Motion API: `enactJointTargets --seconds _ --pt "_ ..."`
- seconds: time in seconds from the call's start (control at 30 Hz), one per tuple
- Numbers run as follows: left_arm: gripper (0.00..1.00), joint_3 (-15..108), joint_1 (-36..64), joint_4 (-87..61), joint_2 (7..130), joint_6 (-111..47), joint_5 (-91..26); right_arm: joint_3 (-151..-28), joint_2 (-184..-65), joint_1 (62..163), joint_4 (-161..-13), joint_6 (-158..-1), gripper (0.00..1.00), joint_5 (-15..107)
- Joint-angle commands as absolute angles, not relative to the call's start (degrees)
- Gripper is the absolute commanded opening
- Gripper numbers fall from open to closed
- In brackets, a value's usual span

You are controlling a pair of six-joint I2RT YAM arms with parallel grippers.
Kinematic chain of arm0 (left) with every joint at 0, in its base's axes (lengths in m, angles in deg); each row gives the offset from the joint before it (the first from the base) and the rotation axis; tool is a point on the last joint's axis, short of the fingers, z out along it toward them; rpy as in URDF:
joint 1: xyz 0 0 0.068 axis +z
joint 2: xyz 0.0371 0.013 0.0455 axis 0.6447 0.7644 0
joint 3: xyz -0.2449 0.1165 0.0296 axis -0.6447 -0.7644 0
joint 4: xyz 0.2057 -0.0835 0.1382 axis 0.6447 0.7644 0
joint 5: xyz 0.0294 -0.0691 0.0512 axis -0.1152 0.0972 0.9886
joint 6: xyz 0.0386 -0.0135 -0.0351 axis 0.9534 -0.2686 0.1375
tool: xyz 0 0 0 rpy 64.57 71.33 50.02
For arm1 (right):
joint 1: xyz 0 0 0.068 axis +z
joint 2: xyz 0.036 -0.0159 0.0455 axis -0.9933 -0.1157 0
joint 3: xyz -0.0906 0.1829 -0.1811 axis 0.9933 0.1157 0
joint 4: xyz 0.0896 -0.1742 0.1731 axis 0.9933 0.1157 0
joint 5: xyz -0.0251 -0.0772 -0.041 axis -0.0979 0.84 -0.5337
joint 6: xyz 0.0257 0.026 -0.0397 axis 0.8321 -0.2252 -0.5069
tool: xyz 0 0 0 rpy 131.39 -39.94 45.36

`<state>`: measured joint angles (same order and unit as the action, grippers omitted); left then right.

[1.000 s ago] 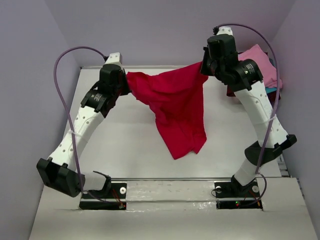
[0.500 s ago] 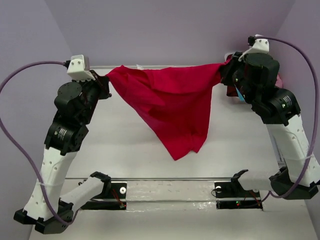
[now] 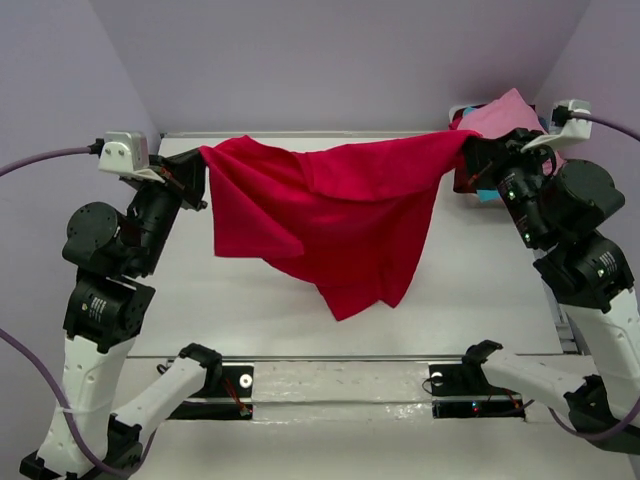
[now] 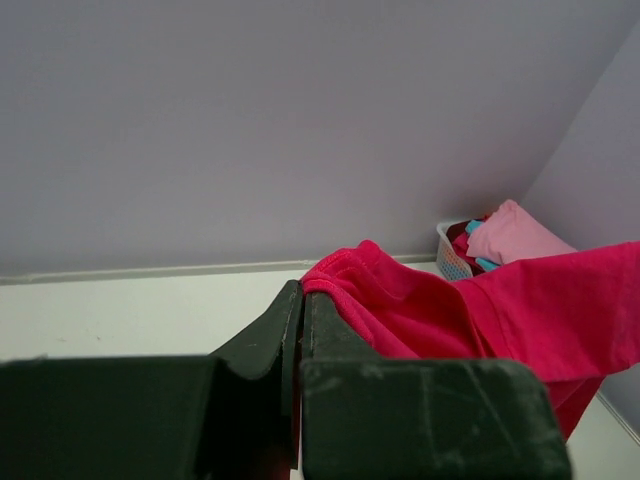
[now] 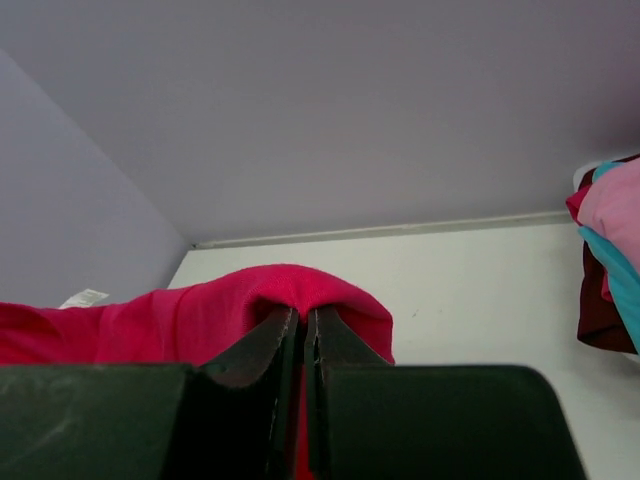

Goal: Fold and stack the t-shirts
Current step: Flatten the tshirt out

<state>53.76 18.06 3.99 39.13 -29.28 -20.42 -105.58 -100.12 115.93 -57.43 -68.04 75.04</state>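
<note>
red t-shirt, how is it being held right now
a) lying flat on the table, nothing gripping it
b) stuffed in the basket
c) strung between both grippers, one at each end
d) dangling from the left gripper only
c: the left gripper and the right gripper each pinch one end of the red t-shirt, which hangs spread between them.

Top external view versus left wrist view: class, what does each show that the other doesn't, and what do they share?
Only top external: the right gripper, and the whole crimson t-shirt strung between both grippers, its middle sagging toward the table. Only left wrist: the left gripper close up, jaws pressed shut on the shirt's edge. Both: the crimson shirt and the pink-topped shirt pile at far right.
</note>
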Motion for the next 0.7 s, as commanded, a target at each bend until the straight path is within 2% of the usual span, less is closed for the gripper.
enactJointTargets --seconds 0.0,0.67 --pt "0.06 56.46 17.91 -2.18 38.92 -28.1 -23.9 -101.97 -95.61 115.79 -70.88 -70.83 0.07 73.65" --pt "0.06 63.66 17.91 -4.82 43.75 -27.84 -27.25 -99.78 -96.3 115.79 -76.68 -72.33 0.07 73.73"
